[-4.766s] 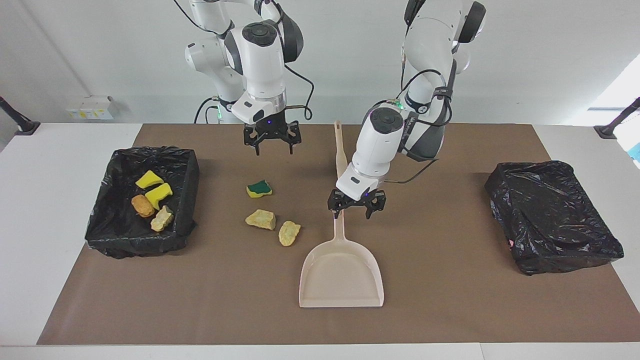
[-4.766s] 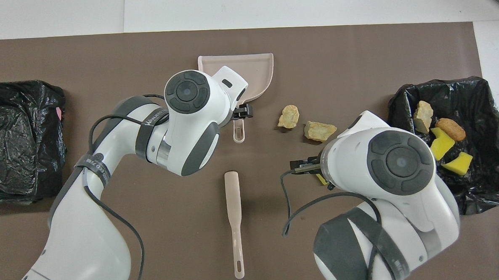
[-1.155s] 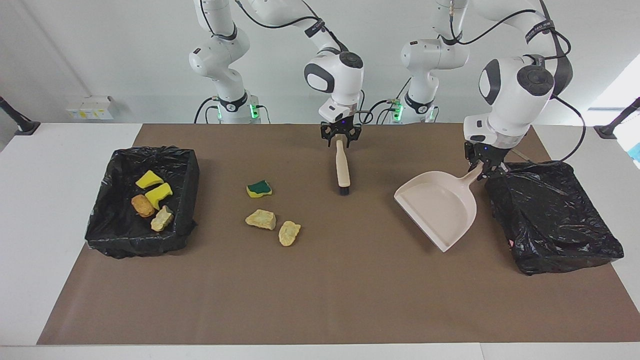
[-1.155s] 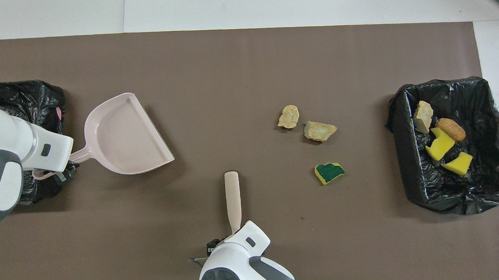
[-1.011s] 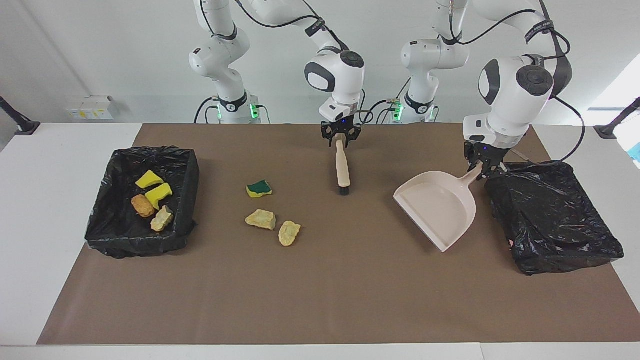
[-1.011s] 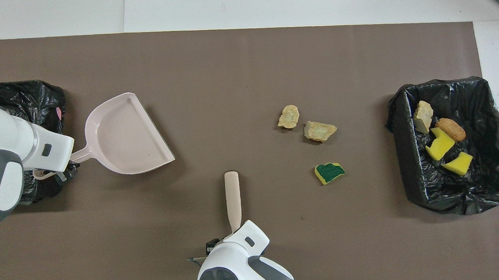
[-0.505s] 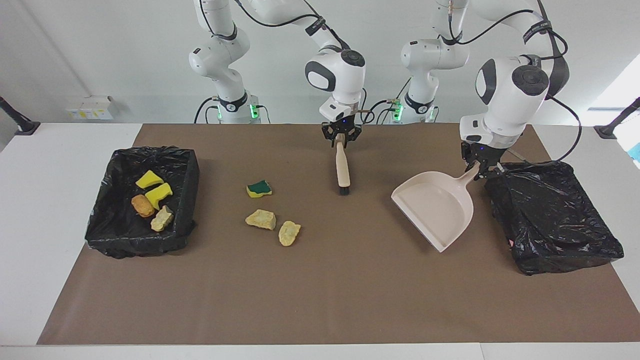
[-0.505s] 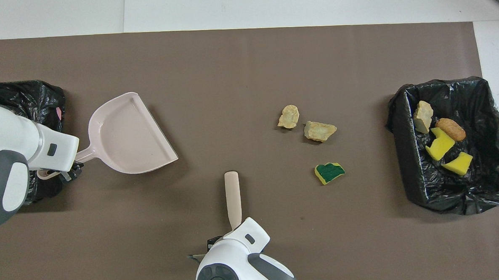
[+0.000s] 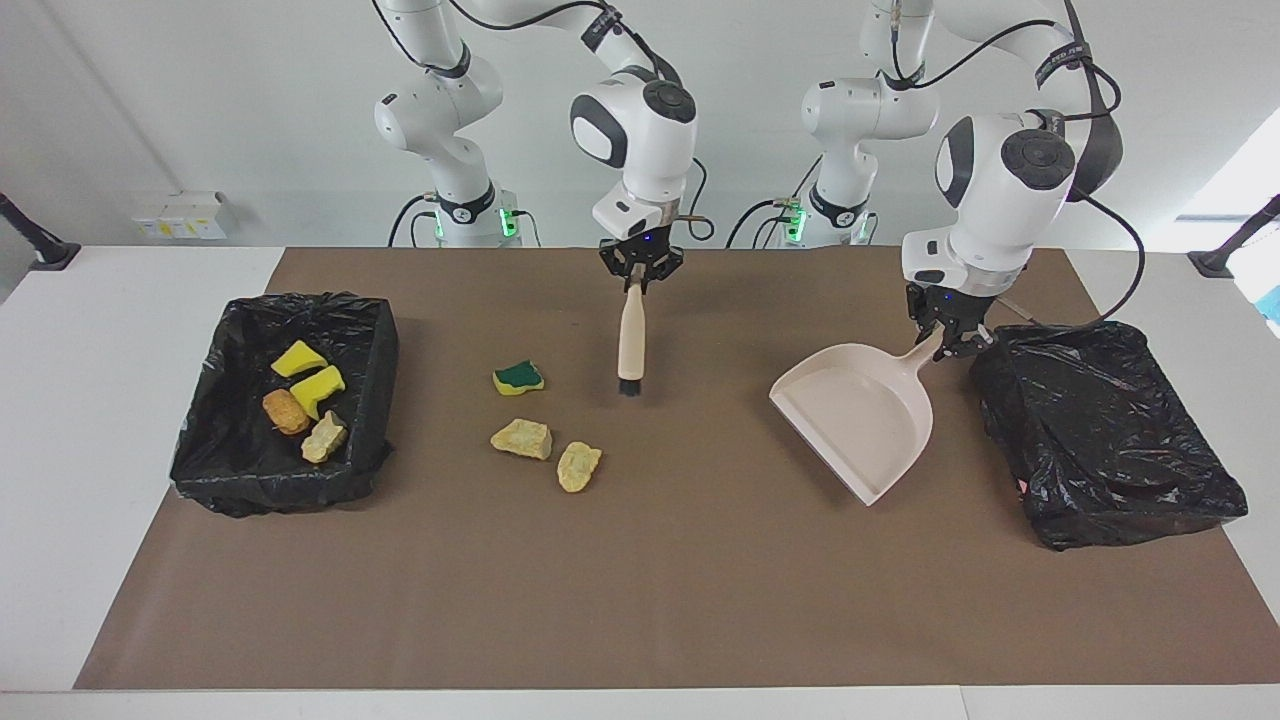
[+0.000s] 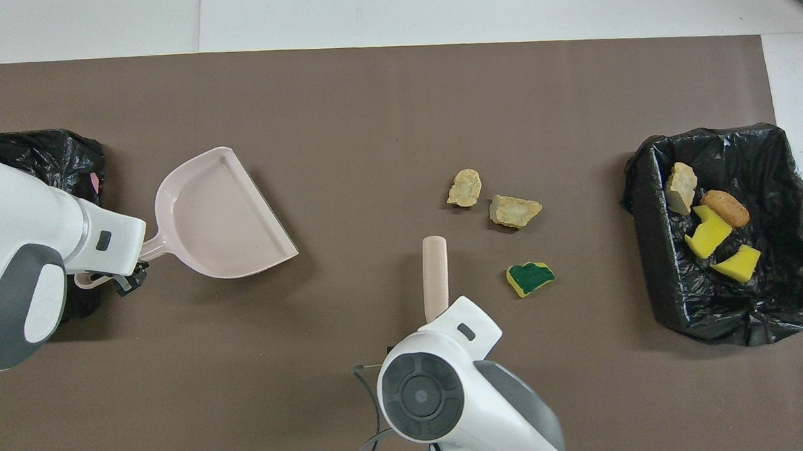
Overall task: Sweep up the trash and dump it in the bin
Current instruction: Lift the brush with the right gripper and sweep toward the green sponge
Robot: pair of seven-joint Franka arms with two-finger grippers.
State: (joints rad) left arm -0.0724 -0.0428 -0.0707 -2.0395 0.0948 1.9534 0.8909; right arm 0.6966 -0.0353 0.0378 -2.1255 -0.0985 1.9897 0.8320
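The brown mat (image 9: pixel 700 600) carries two black-lined bins. The bin (image 9: pixel 290 400) at the right arm's end holds four scraps; the other bin (image 9: pixel 1100 430), at the left arm's end, looks crumpled shut. The dustpan (image 9: pixel 860 410) hangs tilted just beside that bin, its handle clamped in the left gripper (image 9: pixel 945 335); it has edged toward the middle over the last second. The brush (image 9: pixel 630 340) was lying on the mat a second ago; now the right gripper (image 9: pixel 638 268) is clamped on its handle, and it hangs bristles-down, shifted toward the trash. Three pieces lie loose on the mat: a green-topped sponge (image 9: pixel 518 377) and two tan chunks (image 9: pixel 521 438) (image 9: pixel 579 466). Sweeping can likely begin once the pan reaches them.
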